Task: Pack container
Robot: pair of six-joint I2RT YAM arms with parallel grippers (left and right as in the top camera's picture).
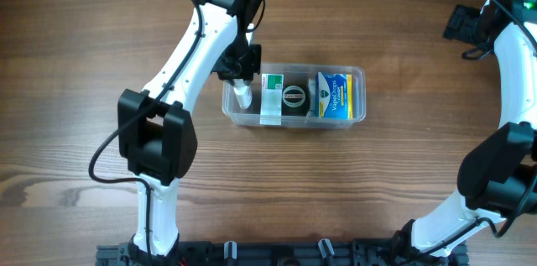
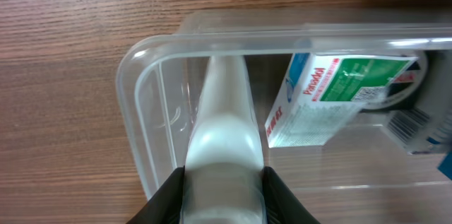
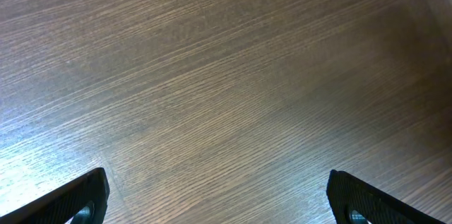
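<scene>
The clear plastic container (image 1: 357, 71) stands at the table's middle. Inside lie a green-and-white box (image 1: 272, 91), a round black item (image 1: 294, 96) and a blue-and-yellow box (image 1: 334, 94). My left gripper (image 1: 242, 71) is shut on a white bottle (image 1: 243, 96) and holds it, tip down, inside the container's left end. In the left wrist view the bottle (image 2: 222, 132) sits between the fingers (image 2: 223, 199), within the container's rim (image 2: 134, 97), beside the green-and-white box (image 2: 332, 100). My right gripper (image 3: 219, 196) is open and empty over bare wood; in the overhead view it (image 1: 463, 23) is at the far right.
Wooden table (image 1: 84, 65) all round the container. The left arm's body (image 1: 155, 132) stands left of the container. The right arm (image 1: 503, 174) runs along the right edge.
</scene>
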